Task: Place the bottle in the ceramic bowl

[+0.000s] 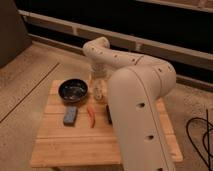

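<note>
No text, label, brand or number can be read on anything in view. The gripper [97, 82] hangs right at the bottle [98, 92], with the ceramic bowl [73, 90] just beside it, and none of the three bears legible marking.

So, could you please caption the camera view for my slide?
The gripper hangs at the pale bottle, which stands beside the dark ceramic bowl on a wooden table.
</note>
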Controlling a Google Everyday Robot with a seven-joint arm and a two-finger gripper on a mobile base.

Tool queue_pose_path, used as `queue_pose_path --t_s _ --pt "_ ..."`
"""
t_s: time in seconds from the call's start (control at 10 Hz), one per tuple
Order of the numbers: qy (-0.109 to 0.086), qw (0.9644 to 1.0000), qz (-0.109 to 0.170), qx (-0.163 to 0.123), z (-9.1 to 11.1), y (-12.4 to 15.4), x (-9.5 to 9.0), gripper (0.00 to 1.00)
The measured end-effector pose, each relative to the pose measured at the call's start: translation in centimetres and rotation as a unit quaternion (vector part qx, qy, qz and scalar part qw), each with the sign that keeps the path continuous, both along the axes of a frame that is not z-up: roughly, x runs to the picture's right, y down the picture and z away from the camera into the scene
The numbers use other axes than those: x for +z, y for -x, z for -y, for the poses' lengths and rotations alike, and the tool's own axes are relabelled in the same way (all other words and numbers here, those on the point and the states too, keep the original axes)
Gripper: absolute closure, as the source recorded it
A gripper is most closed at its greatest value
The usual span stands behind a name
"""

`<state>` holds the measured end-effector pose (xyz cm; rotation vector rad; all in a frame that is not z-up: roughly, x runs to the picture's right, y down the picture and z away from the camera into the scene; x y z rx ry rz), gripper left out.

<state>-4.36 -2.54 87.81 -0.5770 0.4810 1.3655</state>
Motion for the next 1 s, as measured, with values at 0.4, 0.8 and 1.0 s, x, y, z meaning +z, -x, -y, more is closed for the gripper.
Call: queue_pose_path --t_s 0.4,0.8,1.0 --pt "0.025 0.9995 0.020 0.003 -1.3 0.2 1.3 0.70" --pt "0.029 0.9993 0.023 0.007 -1.6 -0.2 1.4 1.00" --pt "0.010 0.9998 0.013 0.006 -0.6 -0.7 0.6 1.00"
